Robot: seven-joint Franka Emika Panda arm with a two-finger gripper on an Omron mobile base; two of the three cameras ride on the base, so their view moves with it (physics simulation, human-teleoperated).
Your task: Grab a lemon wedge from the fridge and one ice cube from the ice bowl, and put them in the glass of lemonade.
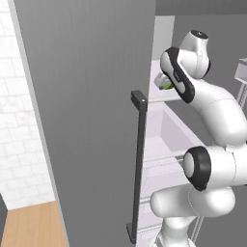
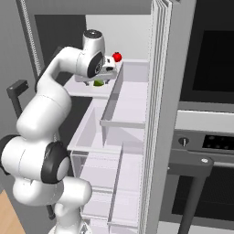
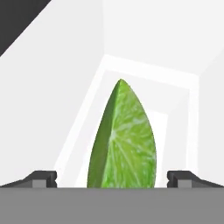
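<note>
Rendered frames; flat, even illumination, no single visible light source. No motion blur, no lens distortion at the edges; straight lines run straight to the borders.

Left base view: fridge door face is uniform mid-grey with faint vertical streaking; soft highlights on the white arm.

Right base view: shelves inside read pale lilac-white, low contrast, weak soft shading under them. Oven glass is near black, no glare.

Hand view: lemon wedge is sharp and bright, one face darker. Surrounding white walls nearly washed out. A dark wedge fills the upper-left corner.
</note>
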